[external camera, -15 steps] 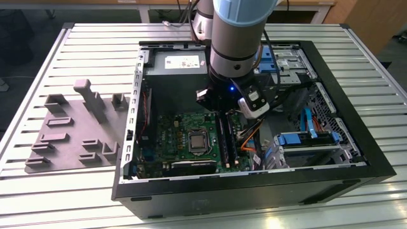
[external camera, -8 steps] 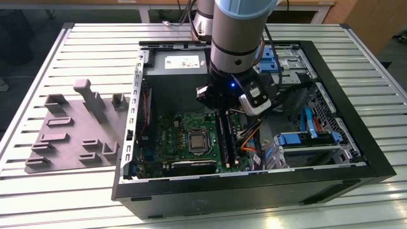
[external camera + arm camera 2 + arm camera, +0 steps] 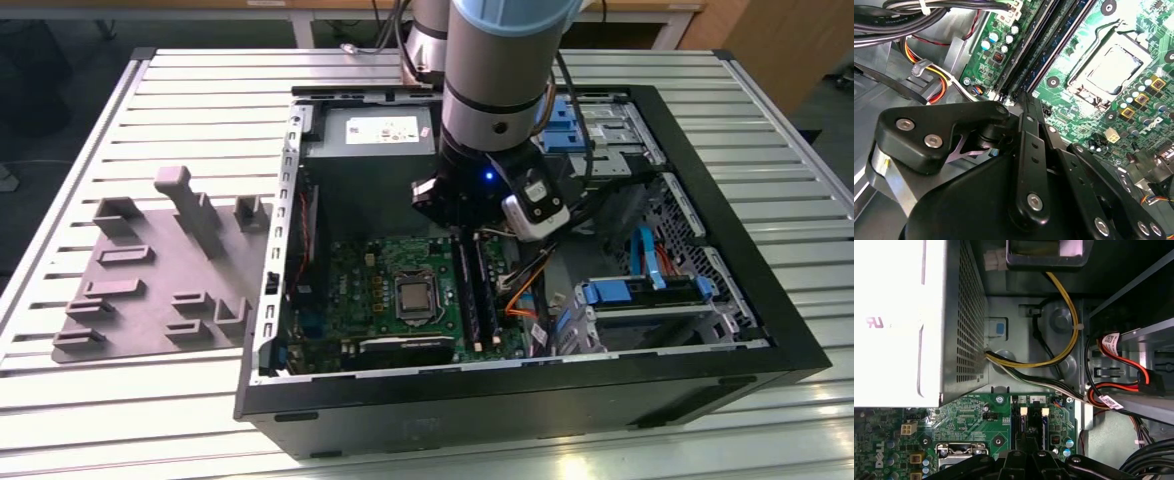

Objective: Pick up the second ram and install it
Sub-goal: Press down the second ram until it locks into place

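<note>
Our gripper (image 3: 1026, 102) sits right over the ram (image 3: 1046, 55) in its slot; we cannot tell its grip.

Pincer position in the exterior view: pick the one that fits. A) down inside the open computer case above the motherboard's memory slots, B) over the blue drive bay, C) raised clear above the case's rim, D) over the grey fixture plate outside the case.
A: the pincer sits low inside the computer case, right at the memory slots of the motherboard.
</note>
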### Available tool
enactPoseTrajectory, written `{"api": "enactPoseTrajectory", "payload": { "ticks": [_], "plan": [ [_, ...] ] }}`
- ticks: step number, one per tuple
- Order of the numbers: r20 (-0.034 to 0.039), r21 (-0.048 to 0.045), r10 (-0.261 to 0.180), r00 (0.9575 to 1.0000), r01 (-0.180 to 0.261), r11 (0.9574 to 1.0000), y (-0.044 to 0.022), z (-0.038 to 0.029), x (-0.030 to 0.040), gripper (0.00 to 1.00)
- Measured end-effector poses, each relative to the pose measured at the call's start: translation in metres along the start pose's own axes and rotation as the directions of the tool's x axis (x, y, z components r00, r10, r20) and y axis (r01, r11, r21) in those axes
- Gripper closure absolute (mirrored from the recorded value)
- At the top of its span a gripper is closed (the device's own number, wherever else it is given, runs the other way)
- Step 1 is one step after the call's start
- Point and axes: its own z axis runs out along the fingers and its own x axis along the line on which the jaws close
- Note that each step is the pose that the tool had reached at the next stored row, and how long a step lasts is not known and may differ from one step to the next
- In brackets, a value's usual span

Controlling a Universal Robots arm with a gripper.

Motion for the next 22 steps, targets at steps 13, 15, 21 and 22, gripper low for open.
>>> {"api": "enactPoseTrajectory", "payload": {
  "ticks": [13,15,21,22],
  "plan": [
    [0.0,0.0,0.0,1.0,0.0,1.0,-0.006,-0.0005,-0.0001,0.89],
    [-0.0001,0.0001,0.0,1.0,0.0,1.0,-0.0099,-0.0008,-0.0001,0.89],
    [-0.0001,0.0001,0.0,1.0,0.0,1.0,-0.0137,-0.0011,-0.0002,0.89],
    [-0.0001,0.0001,0.0,1.0,0.0,1.0,-0.0143,-0.0011,-0.0002,0.89]
  ]
}}
